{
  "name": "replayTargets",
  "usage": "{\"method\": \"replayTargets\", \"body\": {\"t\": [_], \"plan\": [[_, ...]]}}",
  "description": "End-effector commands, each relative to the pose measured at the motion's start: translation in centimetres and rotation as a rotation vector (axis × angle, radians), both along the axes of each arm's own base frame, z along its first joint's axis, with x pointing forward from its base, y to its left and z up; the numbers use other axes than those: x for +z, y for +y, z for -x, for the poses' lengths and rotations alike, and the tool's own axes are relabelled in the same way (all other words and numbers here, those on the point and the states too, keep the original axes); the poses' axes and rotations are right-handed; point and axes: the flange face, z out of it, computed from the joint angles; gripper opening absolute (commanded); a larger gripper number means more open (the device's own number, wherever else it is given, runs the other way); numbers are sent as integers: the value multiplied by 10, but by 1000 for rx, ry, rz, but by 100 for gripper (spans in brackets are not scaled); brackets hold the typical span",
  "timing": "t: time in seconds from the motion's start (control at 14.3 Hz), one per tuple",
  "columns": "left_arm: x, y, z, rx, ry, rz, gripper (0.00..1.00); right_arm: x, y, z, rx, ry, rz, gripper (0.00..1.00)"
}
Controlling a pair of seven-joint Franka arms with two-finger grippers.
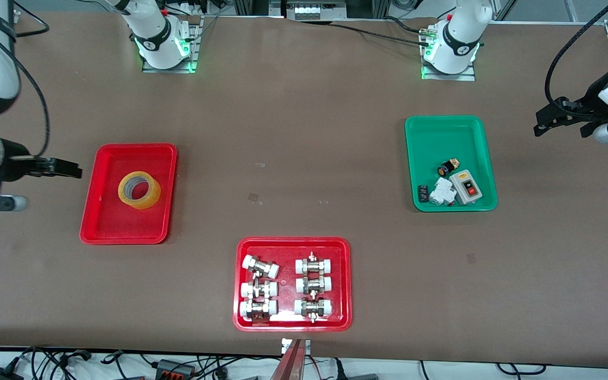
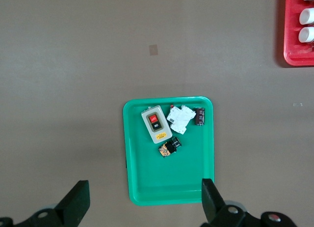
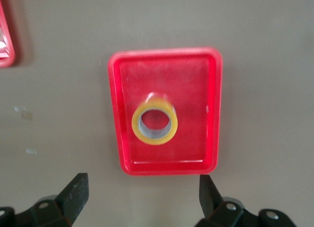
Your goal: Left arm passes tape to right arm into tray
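The tape (image 1: 148, 200), a yellow roll with a grey core, lies flat in the plain red tray (image 1: 108, 227) toward the right arm's end of the table. It also shows in the right wrist view (image 3: 154, 140), in the middle of the tray (image 3: 196, 89). My right gripper (image 1: 77, 171) is open and empty, over the bare table just beside the tray's outer edge (image 3: 142, 180). My left gripper (image 1: 541, 122) is open and empty, over the table beside the green tray at the left arm's end (image 2: 143, 187).
A green tray (image 1: 441, 137) holds a switch box and small electrical parts; it also shows in the left wrist view (image 2: 167, 183). A red tray with several metal pipe fittings (image 1: 287, 264) sits nearest the front camera.
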Motion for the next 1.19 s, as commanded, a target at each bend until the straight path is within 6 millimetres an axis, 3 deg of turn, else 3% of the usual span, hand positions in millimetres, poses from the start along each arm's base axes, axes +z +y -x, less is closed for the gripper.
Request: {"method": "replayTargets", "body": {"t": [0.0, 0.14, 0.28, 0.42, 0.7, 0.91, 1.12], "plan": [[5, -2, -3, 6, 7, -10, 100, 16, -6, -5, -18, -36, 13, 100], [5, -3, -1, 1, 22, -12, 100, 19, -9, -8, -23, -63, 15, 100], [8, -3, 0, -4, 49, -12, 100, 40, -5, -7, -14, -153, 21, 100], [8, -3, -1, -5, 49, -12, 100, 40, -2, -3, -1, -188, 26, 100], [8, -5, 0, -14, 54, -19, 100, 54, -21, 5, 51, -227, 41, 100], [8, -6, 0, -14, 54, -18, 100, 51, -22, 12, 44, -214, 44, 100], [8, -6, 0, -13, 54, -16, 100, 40, -22, 35, 41, -201, 41, 100]]}}
